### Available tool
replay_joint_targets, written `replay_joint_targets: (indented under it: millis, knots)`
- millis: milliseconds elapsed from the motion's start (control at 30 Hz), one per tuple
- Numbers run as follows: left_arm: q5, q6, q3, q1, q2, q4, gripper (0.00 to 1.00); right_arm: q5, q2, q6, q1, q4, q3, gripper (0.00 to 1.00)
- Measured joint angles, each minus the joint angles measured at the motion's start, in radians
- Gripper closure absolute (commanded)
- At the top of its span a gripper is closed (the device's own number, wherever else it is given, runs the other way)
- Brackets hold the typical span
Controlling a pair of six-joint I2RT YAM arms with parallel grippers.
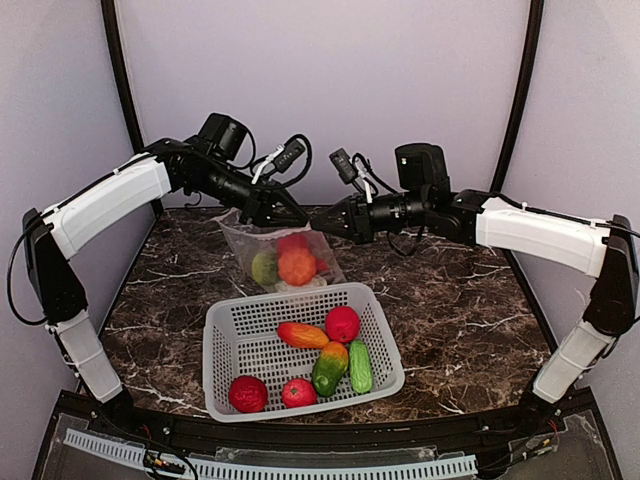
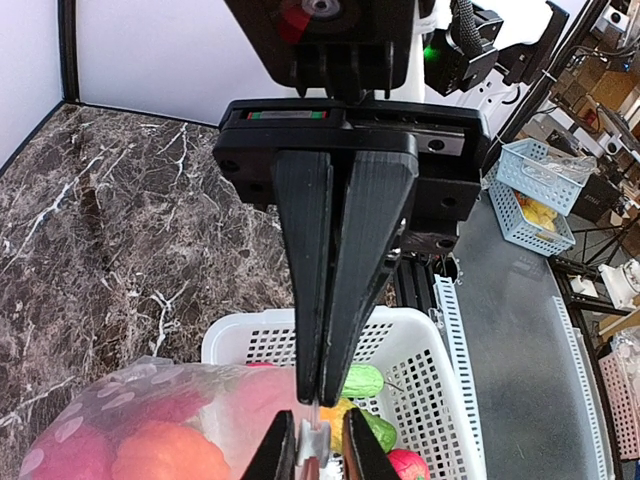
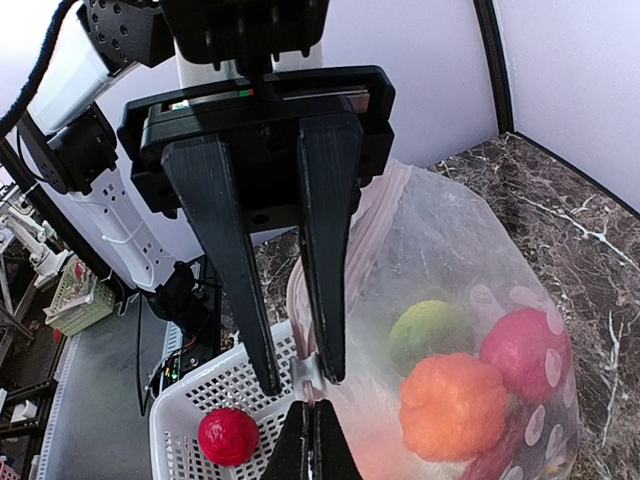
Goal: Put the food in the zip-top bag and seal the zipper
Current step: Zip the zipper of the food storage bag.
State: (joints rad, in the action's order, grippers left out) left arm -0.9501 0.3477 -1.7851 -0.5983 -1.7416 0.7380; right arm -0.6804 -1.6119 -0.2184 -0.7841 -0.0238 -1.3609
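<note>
Where the dark, white-veined marble bench (image 1: 450, 300) fills the middle of the top view, pale lilac walls (image 1: 330, 90) close it in behind and at both sides. A black pole (image 1: 112, 60) rises at the upper left of the frame and a second pole (image 1: 530, 60) at the upper right.

The zip-top bag (image 1: 240, 242) lies just above centre, its lower edge close to the white basket (image 1: 250, 350) that sits at lower centre. Inside the bag are a green fruit (image 1: 264, 268), an orange fruit (image 1: 297, 267) and a red fruit (image 1: 292, 243). More food rests in the basket: a red ball (image 1: 342, 324), an orange piece (image 1: 303, 335), a green-and-orange mango (image 1: 330, 368), a cucumber (image 1: 360, 366) and two red fruits along the lower rim.

Both arms meet over the bag's upper edge. The right tool (image 3: 312, 445) is clenched, pinching that edge at the zipper (image 3: 307, 375). The left tool (image 3: 303, 380) is partly released: its fingers (image 2: 360, 455) stand a little apart on either side of the whitish strip, with a gap showing.

In the left wrist view, a cluttered room with blue baskets (image 2: 540, 190) shows at the right of the frame, past the bench edge.
</note>
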Motion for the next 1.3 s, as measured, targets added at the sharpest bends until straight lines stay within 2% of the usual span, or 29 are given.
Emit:
replay_joint_targets:
  millis: [200, 400, 1300]
  knots:
    - [0.000, 0.005, -0.003, -0.001, -0.011, 0.005, 0.87, 0.000, 0.000, 0.000, -0.002, -0.001, 0.000, 1.00]
    - [0.000, 0.009, -0.008, -0.002, -0.013, 0.016, 0.99, 0.004, 0.000, 0.000, -0.002, -0.002, 0.000, 1.00]
    - [0.086, 0.014, -0.009, -0.033, -0.013, -0.086, 0.99, 0.211, 0.102, -0.018, -0.009, 0.024, 0.094, 1.00]
